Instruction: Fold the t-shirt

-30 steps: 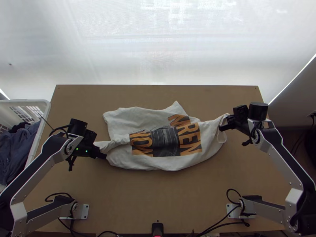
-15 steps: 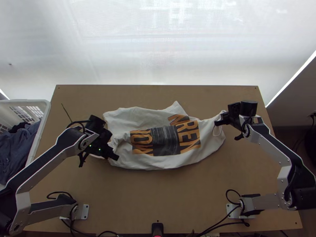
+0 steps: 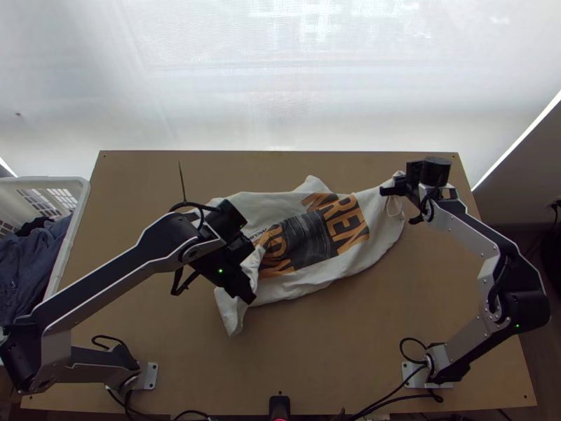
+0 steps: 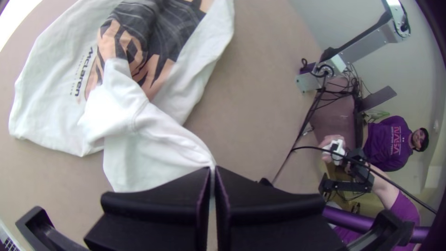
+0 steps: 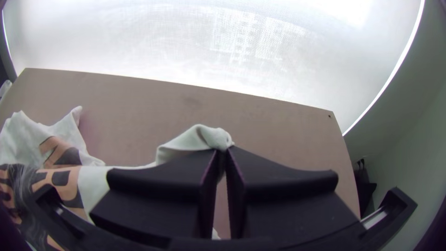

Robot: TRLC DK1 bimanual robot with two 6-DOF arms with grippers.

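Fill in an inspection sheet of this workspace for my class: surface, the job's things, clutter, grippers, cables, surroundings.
Surface: light wooden table, holes near its far corners.
Job's things: white t-shirt, wrinkled, orange-and-black print upward.
Clutter: white basket of dark clothes by the table's left side.
Grippers: left gripper shut on the t-shirt's left part; right gripper shut on a bunched bit at its right end.
Cables: black cables around both arm bases.
Surroundings: bright, pale screen beyond the far edge.
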